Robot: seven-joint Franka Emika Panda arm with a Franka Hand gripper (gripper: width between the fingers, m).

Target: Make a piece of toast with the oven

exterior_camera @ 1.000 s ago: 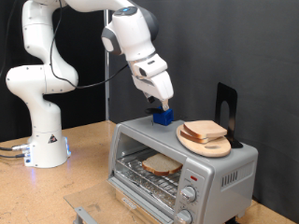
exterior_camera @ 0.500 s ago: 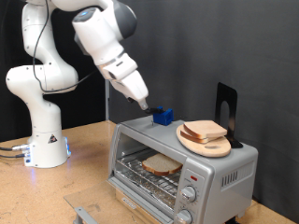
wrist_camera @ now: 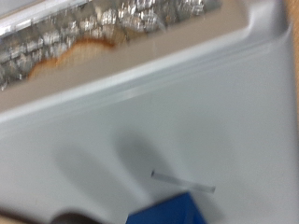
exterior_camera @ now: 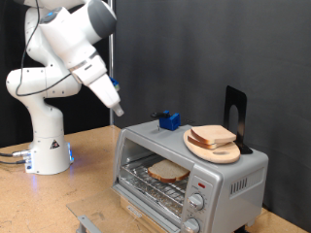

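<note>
The silver oven [exterior_camera: 228,175] stands on the wooden table at the exterior view's lower right. A slice of toast [exterior_camera: 168,172] lies on the wire rack inside it, seen through the front opening. Two more bread slices lie stacked on a round wooden board [exterior_camera: 216,149] on the oven's roof. My gripper [exterior_camera: 117,110] hangs in the air to the exterior view's left of the oven, above its top corner, holding nothing. The blurred wrist view shows the oven's grey roof [wrist_camera: 177,103] and no fingers.
A small blue block [exterior_camera: 170,120] sits on the oven's roof near its back corner; it also shows in the wrist view [wrist_camera: 173,211]. A black stand [exterior_camera: 234,112] rises behind the board. The robot's white base [exterior_camera: 46,146] stands at the left. A grey door edge [exterior_camera: 86,222] lies low in front.
My gripper has moved away from the blue block on the oven's roof, swinging level to the exterior view's left. The block, the bread slices and the oven have not moved.
</note>
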